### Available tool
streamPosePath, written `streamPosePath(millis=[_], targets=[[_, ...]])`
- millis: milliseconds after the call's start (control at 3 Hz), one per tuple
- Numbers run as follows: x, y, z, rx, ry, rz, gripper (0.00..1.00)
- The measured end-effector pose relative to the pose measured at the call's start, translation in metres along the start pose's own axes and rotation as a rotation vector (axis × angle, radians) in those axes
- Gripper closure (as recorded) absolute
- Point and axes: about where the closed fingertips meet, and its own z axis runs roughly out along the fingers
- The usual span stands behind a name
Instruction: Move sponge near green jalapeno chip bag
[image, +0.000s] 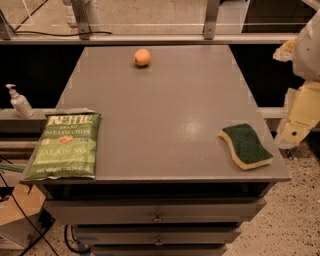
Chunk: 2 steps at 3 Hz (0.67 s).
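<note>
The sponge (246, 145), with a dark green scrub top and a pale yellow body, lies flat near the front right corner of the grey table (165, 105). The green jalapeno chip bag (65, 145) lies flat at the front left corner, far from the sponge. My gripper (293, 131) hangs off the table's right side, just right of the sponge and apart from it. It holds nothing that I can see.
An orange (142, 57) sits at the back middle of the table. A white pump bottle (20, 102) stands on a ledge left of the table. Drawers (157, 216) run under the front edge. A rail crosses behind the table.
</note>
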Motion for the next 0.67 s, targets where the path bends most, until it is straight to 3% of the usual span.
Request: streamPosePath(millis=[667], targets=[[-0.0018,0.0001,0.0002,0.003,-0.016,-0.002,0.0]])
